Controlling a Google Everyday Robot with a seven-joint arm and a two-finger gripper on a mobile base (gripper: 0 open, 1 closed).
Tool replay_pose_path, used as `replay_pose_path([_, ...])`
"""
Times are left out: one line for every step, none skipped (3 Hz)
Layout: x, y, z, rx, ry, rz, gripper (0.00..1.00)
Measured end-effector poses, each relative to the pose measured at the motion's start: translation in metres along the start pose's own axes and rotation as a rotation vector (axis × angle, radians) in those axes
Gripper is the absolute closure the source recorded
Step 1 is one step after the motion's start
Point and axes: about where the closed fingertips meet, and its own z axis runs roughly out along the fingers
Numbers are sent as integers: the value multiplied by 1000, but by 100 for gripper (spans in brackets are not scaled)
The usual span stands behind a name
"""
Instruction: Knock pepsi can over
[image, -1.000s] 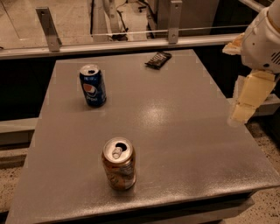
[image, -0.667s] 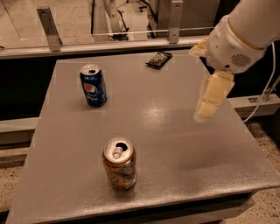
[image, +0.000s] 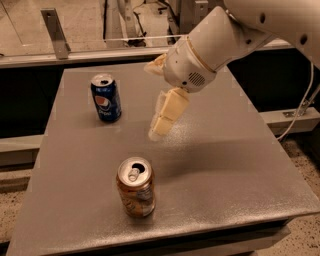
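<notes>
The pepsi can (image: 106, 98) stands upright on the grey table (image: 235, 165) at the back left, dark blue with a round red-white-blue logo and a silver top. My gripper (image: 159, 129) hangs above the middle of the table, to the right of the pepsi can and a little nearer the camera, not touching it. Its cream fingers (image: 170, 112) point down and to the left. The white arm comes in from the upper right.
An orange-gold can (image: 135, 186) stands upright near the table's front, left of centre. A dark gap and a metal rail with posts (image: 54, 32) run behind the table. A cable hangs at the right edge.
The arm has swung left from the table's right edge to above its middle, bringing the gripper closer to the pepsi can. Both cans stand as before.
</notes>
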Motion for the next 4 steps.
replay_pose_path([-1, -1, 2, 4, -4, -1, 0])
replay_pose_path([-11, -9, 15, 23, -44, -7, 0])
replay_pose_path([-20, -31, 33, 51, -103, -20, 0])
replay_pose_path([-29, -48, 58, 60, -173, -17, 0])
